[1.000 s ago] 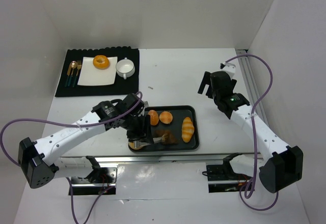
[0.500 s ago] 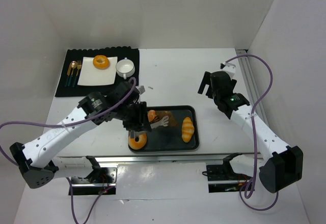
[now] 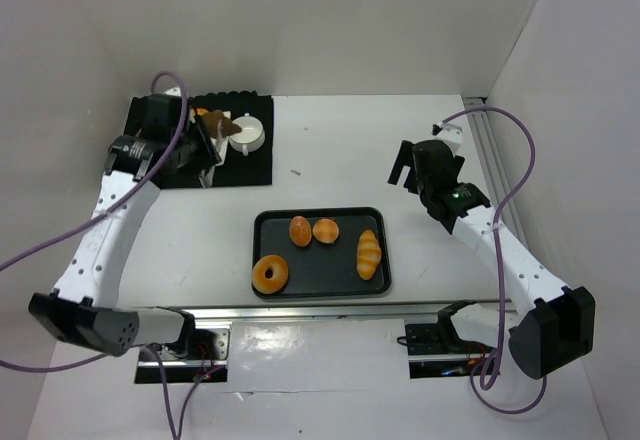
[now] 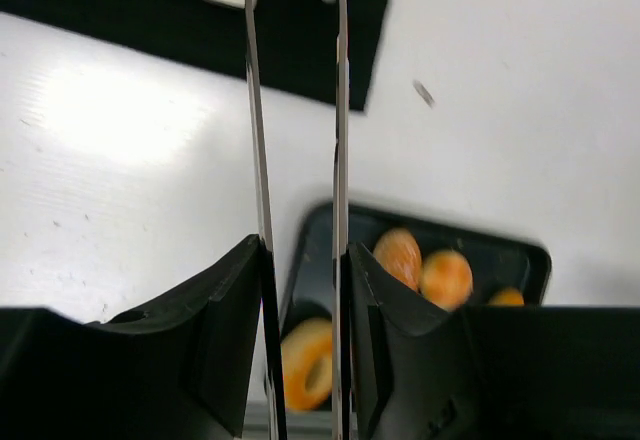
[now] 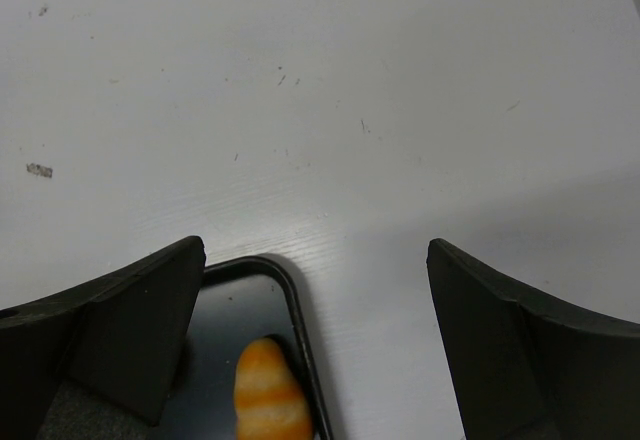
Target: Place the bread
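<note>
Nearest lies a black rectangular tray [image 3: 330,272] with a ring doughnut [image 3: 269,274], two round buns [image 3: 300,230] and a striped long roll [image 3: 369,253]. Past its right corner the right tool [image 5: 315,250] hangs over the white worktop [image 3: 340,150], spread wide and empty. Farthest, the left tool [image 4: 300,260] has its thin metal blades [image 4: 257,110] nearly together. They pinch a dark brown pointed bread piece [image 3: 215,123] above the black ridged mat [image 3: 250,165], beside a white cup [image 3: 250,132].

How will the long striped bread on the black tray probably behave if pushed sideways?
The long striped bread looks rounded and tapered, so it may roll or pivot rather than slide. The black tray looks glossy, so it could slip; the nearby right rim would likely stop it.
</note>
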You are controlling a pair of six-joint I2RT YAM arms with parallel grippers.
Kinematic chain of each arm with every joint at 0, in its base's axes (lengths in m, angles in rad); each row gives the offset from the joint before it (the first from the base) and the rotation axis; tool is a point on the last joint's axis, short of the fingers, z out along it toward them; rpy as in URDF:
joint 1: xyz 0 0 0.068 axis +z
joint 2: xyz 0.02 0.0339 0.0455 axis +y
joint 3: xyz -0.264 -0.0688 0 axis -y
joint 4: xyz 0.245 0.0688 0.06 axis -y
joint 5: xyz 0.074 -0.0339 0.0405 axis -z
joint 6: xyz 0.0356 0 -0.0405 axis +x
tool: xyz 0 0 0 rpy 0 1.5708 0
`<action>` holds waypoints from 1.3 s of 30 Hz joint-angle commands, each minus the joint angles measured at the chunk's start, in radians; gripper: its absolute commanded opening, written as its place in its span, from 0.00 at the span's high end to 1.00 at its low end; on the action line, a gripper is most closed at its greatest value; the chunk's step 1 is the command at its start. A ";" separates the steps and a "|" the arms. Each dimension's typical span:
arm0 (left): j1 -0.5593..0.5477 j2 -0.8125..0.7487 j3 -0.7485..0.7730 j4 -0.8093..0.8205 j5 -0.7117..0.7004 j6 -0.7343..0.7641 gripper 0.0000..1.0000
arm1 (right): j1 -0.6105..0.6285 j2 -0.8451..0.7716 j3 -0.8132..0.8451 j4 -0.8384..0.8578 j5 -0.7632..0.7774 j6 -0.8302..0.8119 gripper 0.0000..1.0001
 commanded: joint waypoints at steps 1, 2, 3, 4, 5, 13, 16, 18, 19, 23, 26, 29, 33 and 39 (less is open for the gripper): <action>0.164 0.082 -0.011 0.174 0.026 0.080 0.99 | 0.009 -0.008 0.037 -0.013 -0.002 -0.007 0.01; 0.196 0.135 -0.011 0.175 0.064 0.080 0.99 | 0.009 -0.008 0.048 -0.013 -0.002 -0.007 0.01; 0.226 0.157 -0.011 0.193 0.078 0.080 0.99 | 0.009 -0.008 0.048 -0.013 -0.002 -0.007 0.01; 0.275 0.178 -0.011 0.232 0.090 0.080 0.99 | 0.009 -0.008 0.048 -0.013 -0.002 -0.007 0.01; 0.299 0.218 -0.011 0.250 0.134 0.093 0.99 | 0.009 -0.008 0.048 -0.013 -0.002 -0.007 0.01; 0.407 0.369 0.000 0.299 0.202 0.102 0.92 | 0.009 0.001 0.048 -0.013 0.009 -0.007 0.01; 0.418 0.410 -0.025 0.330 0.202 0.102 0.85 | 0.009 0.012 0.048 -0.013 0.009 -0.007 0.01; 0.428 0.419 -0.036 0.330 0.221 0.102 0.75 | 0.009 0.012 0.048 -0.013 0.009 -0.007 0.01; 0.438 0.419 -0.046 0.330 0.221 0.102 0.71 | 0.009 0.012 0.048 -0.022 0.009 -0.007 0.01; 0.438 0.372 -0.069 0.320 0.231 0.111 0.48 | 0.009 0.002 0.039 -0.022 0.018 -0.007 0.01; 0.438 0.312 -0.079 0.320 0.219 0.111 0.46 | 0.009 0.002 0.039 -0.022 0.018 -0.007 0.01; 0.438 0.290 -0.059 0.293 0.195 0.131 0.46 | 0.009 0.002 0.039 -0.022 0.018 -0.007 0.01; 0.438 0.245 -0.022 0.247 0.181 0.142 0.46 | 0.009 0.002 0.039 -0.022 0.018 -0.007 0.01; 0.396 0.217 -0.013 0.228 0.139 0.165 0.46 | 0.009 -0.007 0.029 -0.022 0.009 -0.007 0.01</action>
